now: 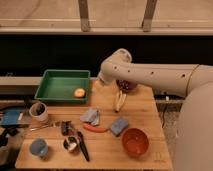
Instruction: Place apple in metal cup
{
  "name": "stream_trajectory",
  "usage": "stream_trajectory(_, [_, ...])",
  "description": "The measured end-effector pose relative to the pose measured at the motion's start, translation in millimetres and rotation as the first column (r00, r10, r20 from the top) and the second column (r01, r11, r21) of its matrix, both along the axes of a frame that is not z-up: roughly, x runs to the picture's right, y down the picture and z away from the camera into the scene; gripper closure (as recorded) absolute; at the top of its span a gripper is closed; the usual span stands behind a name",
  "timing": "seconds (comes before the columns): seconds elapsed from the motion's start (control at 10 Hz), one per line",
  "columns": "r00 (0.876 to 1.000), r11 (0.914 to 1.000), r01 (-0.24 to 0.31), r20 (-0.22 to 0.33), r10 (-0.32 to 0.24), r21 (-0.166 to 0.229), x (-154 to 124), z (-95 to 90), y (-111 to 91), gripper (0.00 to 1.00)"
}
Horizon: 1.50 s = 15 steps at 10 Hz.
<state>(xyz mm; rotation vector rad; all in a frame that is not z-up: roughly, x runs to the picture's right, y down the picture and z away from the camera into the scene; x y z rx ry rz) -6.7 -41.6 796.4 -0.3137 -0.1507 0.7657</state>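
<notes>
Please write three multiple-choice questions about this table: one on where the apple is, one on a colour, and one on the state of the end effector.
1. Where does the apple lie?
A) in the green tray
B) in the metal cup
C) in the bowl

2. What colour is the bowl at the front right?
A) white
B) red-orange
C) blue

3. What does the end effector hold?
A) the apple
B) the banana
C) nothing

Answers:
1 A: the apple sits in the tray's right corner, far from the metal cup.
2 B: the bowl is plainly red-orange.
3 C: the end effector hangs by the tray's right rim, while the apple and the banana lie free.
</notes>
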Motion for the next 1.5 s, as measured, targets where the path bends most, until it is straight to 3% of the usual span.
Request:
stream_trajectory(0.5, [0.987,0.9992,0.04,0.153,-0.041,0.01,-83.9,33.5,-24.4,0.2])
stream_trajectory(1.0, [0.973,0.999,0.045,0.227,-0.044,0.001,-103.5,55.4,-23.9,0.2])
stream_trajectory(1.2, [0.96,0.998,0.061,0.275,-0.054,-0.015,-116.7,61.4,-18.4,0.2])
stream_trajectory(1.5, [0.957,0.9979,0.063,0.285,-0.055,-0.017,-116.8,62.0,-18.0,0.2])
